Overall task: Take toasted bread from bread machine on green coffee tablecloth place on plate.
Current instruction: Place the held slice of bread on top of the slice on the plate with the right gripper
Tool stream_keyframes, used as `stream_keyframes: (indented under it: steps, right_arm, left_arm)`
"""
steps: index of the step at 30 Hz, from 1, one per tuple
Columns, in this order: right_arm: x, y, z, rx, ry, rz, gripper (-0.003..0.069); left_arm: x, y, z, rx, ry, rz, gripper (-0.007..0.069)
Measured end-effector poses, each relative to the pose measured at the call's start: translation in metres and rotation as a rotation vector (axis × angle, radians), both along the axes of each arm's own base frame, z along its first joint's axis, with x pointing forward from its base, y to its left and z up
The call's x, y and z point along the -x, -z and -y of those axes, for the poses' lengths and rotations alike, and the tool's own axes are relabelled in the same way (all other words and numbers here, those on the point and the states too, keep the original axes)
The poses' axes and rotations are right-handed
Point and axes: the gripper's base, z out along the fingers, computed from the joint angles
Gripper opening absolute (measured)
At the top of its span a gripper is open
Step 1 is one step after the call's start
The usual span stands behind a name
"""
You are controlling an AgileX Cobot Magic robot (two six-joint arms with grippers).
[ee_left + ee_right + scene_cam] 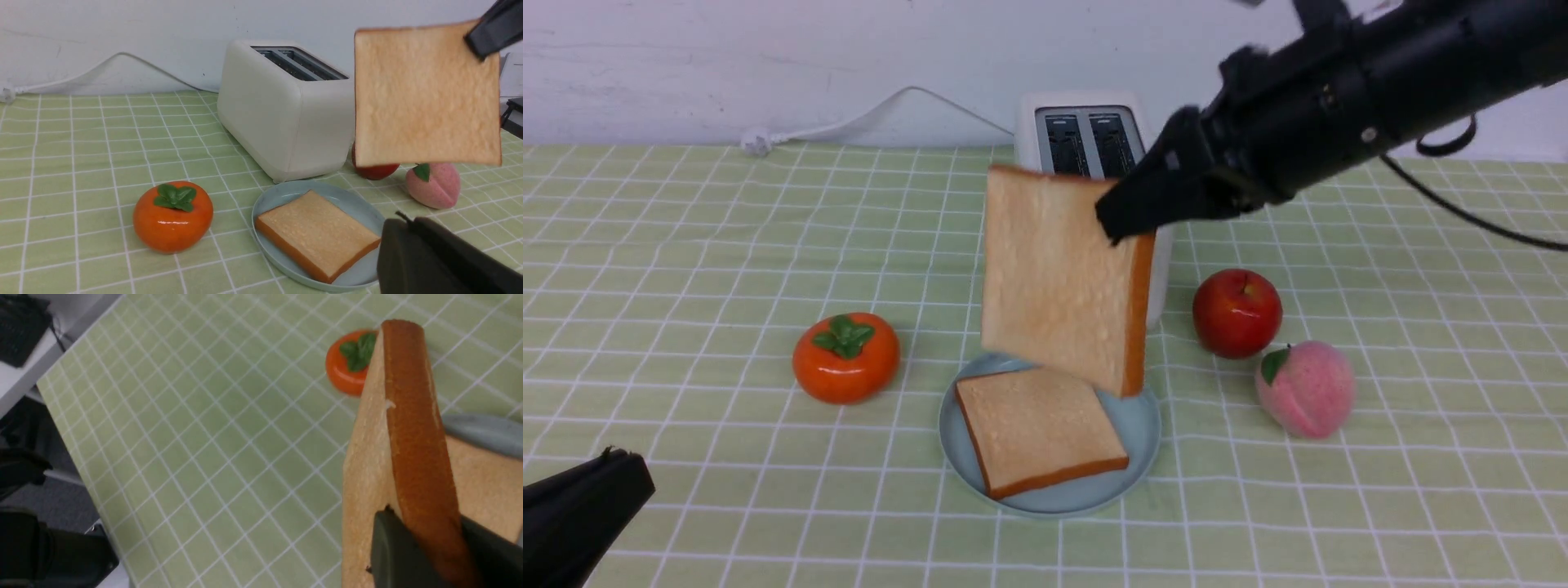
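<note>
overhead, right fingers point(1131, 208) clamped around upright toast slice point(1062, 278)

The right arm point(1339, 98) is matte black, its rounded casing narrowing toward the gripper point(1127, 204), which ends in a blunt, dark, angular tip. Just behind that tip, small pale metallic spots, apparently screws, dot the shell, and chunky rounded lumps stand out from it. Farther back from the tool, a thin black cable point(1462, 208) hangs in a loose curve. The left gripper point(592, 506) has a smooth, black, tapering finger.
</note>
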Motion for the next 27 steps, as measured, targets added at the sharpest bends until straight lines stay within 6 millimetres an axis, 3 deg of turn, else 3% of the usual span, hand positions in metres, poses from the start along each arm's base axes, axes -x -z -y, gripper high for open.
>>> stream_keyframes:
  steps: [6,9,14,21,24,27]
  right_arm:
    - [-0.021,0.038,-0.014,0.002,-0.011,-0.128,0.0115]
    - [-0.035,0.067,-0.021,0.001,-0.008,-0.215,0.0115]
    - [-0.052,0.101,-0.028,0.008,0.008,-0.252,0.0114]
    - [-0.068,0.115,-0.029,0.019,0.095,-0.201,0.0115]
    - [-0.070,0.119,-0.027,0.034,0.133,-0.222,0.0161]
    - [-0.071,0.126,-0.024,0.095,0.151,-0.232,0.0259]
  left_arm:
    - [0.000,0.000,0.000,0.000,0.000,0.001,-0.0011]
    - [0.000,0.000,0.000,-0.003,-0.001,0.002,-0.0009]
    - [0.000,0.000,0.000,-0.003,-0.001,0.002,-0.0006]
    - [0.000,0.000,0.000,-0.003,-0.001,0.003,-0.0002]
    - [0.000,0.000,0.000,-0.003,-0.001,0.003,0.0000]
    - [0.000,0.000,0.000,-0.003,-0.001,0.003,0.0004]
